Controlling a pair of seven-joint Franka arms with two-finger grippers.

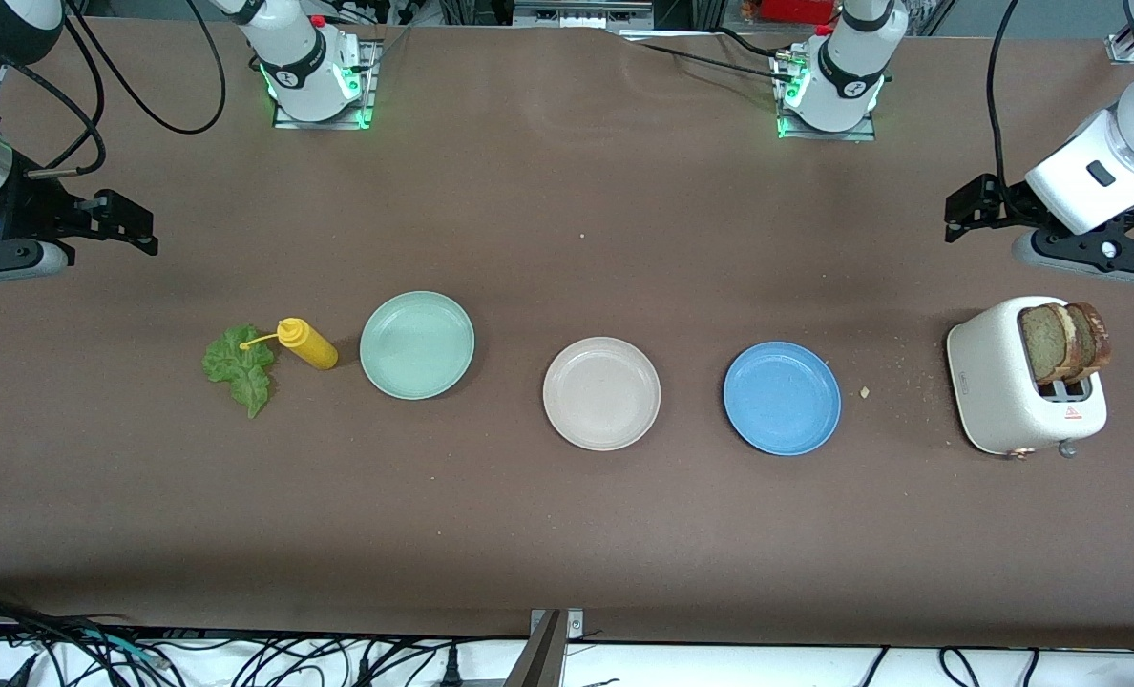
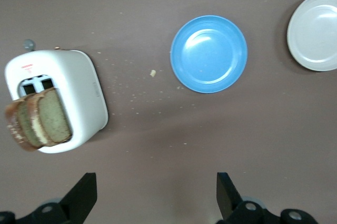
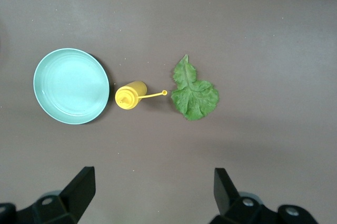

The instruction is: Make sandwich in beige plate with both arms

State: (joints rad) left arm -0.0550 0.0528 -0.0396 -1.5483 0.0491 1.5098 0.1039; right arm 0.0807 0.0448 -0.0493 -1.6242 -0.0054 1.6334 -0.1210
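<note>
The beige plate point(image 1: 601, 393) lies empty at the table's middle; its edge shows in the left wrist view point(image 2: 316, 30). Brown bread slices point(image 1: 1063, 342) stand in a white toaster point(image 1: 1006, 391) at the left arm's end, also in the left wrist view point(image 2: 39, 118). A green lettuce leaf point(image 1: 240, 367) lies flat at the right arm's end, also in the right wrist view point(image 3: 194, 93). My left gripper point(image 1: 958, 215) hangs open and empty over bare table by the toaster. My right gripper point(image 1: 142, 229) hangs open and empty over bare table by the lettuce.
A mint-green plate point(image 1: 417, 344) and a blue plate point(image 1: 782, 398) lie empty on either side of the beige plate. A yellow squeeze bottle point(image 1: 307, 344) lies between the lettuce and the mint-green plate. Crumbs lie between the blue plate and the toaster.
</note>
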